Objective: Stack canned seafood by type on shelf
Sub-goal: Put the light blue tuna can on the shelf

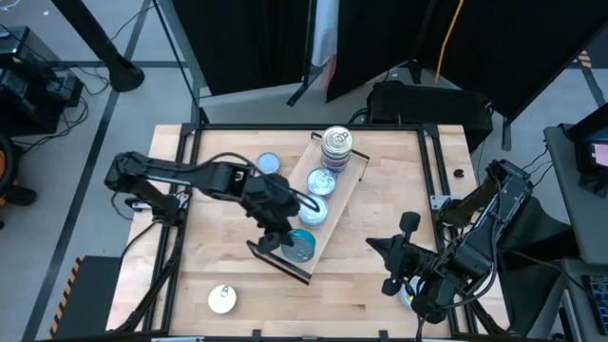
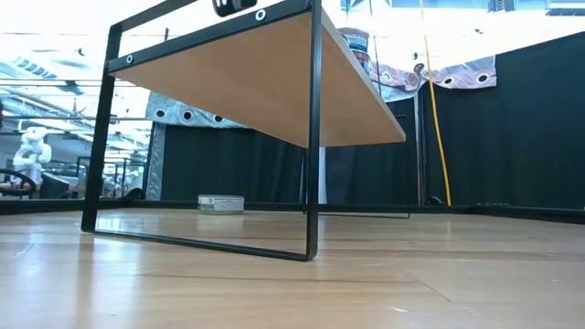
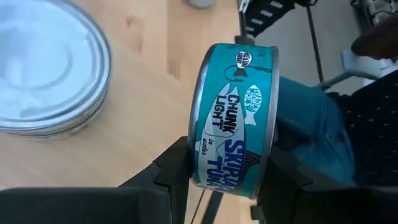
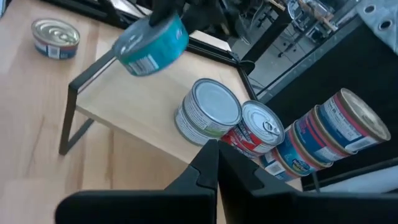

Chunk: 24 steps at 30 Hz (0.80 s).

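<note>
Wooden tabletop [image 1: 209,218] carries the shelf [image 1: 353,180]. Left hand [image 1: 276,237] grips a teal tuna tin [image 3: 233,118] above the shelf's near end; lower it level onto the bare board. Right hand [image 4: 214,163] waits closed, near-right corner.

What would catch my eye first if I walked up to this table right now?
Likely the left gripper holding a teal tuna tin at a tilt over the near end of the shelf. Next, the row of tins on the shelf, with a tall stack at its far end.

Bright, even light; blurred backlit background
</note>
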Available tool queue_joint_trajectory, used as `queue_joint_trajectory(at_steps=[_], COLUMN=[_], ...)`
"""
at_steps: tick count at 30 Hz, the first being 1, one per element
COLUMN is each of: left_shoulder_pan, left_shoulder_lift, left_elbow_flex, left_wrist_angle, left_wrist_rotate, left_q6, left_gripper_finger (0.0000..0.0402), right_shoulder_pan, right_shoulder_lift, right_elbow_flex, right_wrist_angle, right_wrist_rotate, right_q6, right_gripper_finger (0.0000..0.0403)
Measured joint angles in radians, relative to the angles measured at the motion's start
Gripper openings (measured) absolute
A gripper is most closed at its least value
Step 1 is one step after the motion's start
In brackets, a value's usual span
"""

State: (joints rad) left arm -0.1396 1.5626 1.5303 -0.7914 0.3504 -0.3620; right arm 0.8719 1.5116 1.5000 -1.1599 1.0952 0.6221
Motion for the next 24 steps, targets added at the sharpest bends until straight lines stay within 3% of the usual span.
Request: queue_joint_trajectory(at_steps=[9, 20, 24], left_shoulder_pan=[0.015, 0.029, 0.028], left_shoulder_lift=[0.054, 0.081, 0.08], left_elbow_flex=[0.0, 0.001, 0.001], left_wrist_angle=[-0.018, -0.071, -0.083], left_wrist_rotate=[0.066, 0.064, 0.015], left_q6=[-0.119, -0.183, -0.183], left_gripper_finger=[0.0141, 0.0147, 0.0148], right_shoulder_pan=[0.0, 0.0, 0.0], right_shoulder_lift=[0.0, 0.0, 0.0], right_elbow_flex=[0.0, 0.0, 0.0], right_wrist_angle=[-0.087, -0.103, -0.105], right_wrist_rotate=[-0.001, -0.001, -0.001], right_q6=[-0.009, -0.013, -0.013], right_gripper_finger=[0.0, 0.0, 0.0])
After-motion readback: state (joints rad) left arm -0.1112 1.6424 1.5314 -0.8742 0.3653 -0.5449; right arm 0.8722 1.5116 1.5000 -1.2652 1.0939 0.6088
